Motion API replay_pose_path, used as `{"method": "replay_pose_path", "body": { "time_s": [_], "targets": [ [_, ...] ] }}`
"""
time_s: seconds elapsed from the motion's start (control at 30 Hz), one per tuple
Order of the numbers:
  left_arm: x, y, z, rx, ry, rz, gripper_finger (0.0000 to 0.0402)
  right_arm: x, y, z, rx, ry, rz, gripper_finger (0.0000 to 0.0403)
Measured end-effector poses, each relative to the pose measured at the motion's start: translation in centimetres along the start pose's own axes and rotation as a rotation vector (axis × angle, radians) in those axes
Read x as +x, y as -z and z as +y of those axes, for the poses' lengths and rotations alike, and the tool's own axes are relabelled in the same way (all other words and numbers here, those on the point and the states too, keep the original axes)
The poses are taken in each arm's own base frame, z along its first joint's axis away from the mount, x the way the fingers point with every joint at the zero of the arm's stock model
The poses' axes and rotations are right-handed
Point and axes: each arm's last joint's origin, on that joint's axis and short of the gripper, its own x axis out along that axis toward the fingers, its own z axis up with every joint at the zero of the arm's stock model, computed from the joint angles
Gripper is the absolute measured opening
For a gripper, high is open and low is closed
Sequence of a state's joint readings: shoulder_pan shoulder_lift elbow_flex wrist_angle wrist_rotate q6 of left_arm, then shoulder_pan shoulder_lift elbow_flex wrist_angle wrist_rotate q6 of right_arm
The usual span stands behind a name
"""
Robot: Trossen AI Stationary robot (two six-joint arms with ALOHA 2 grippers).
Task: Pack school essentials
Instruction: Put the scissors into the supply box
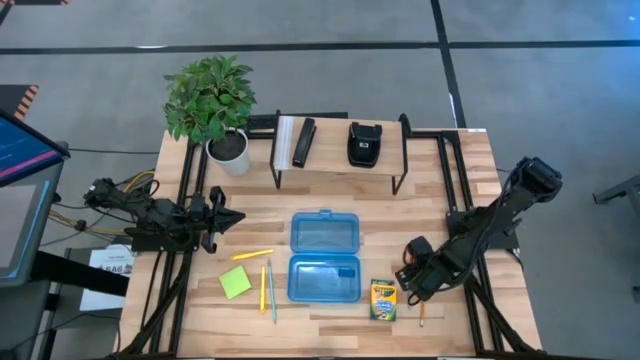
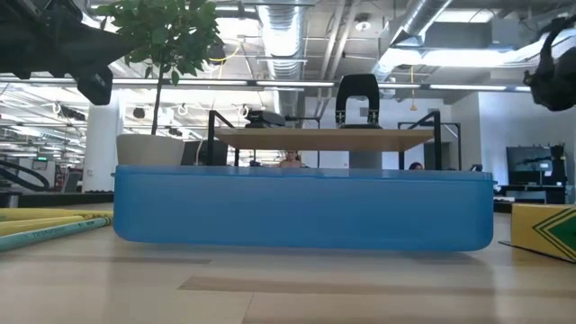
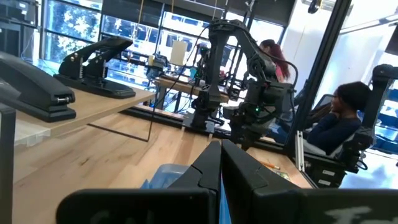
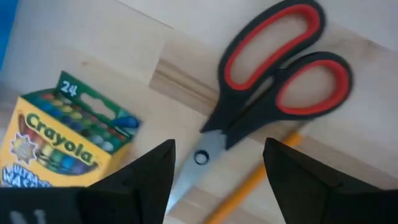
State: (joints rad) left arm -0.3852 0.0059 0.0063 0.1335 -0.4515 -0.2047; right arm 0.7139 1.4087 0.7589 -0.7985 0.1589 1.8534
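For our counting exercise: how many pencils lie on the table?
4, maybe more hidden. A yellow pencil lies left of the blue case; a second yellow pencil and a green pencil lie below it; an orange pencil lies under the right gripper.

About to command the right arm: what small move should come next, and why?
Probably lower the right claw straight down. It is open, and the scissors lie flat between its fingers near the pivot, beside the crayon box, so closing should grip them.
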Motion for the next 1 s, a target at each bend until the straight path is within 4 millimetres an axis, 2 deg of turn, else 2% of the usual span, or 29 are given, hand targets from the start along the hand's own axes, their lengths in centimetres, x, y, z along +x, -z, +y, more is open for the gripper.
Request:
{"method": "replay_pose_path", "body": {
  "time_s": [0.27, 0.83, 1.0],
  "targets": [
    [0.0, 0.0, 0.0, -0.001, 0.000, 0.000, 0.0000, 1.8, -0.1, 0.5, 0.012, 0.076, 0.048, 0.0265],
    [0.0, 0.0, 0.0, -0.001, 0.000, 0.002, 0.0000, 3.9, -0.6, 1.2, -0.004, 0.132, 0.044, 0.0265],
    [0.0, 0.0, 0.0, -0.002, 0.000, 0.002, 0.0000, 3.9, -0.9, 1.2, -0.023, 0.133, 0.042, 0.0240]
  ]
}}
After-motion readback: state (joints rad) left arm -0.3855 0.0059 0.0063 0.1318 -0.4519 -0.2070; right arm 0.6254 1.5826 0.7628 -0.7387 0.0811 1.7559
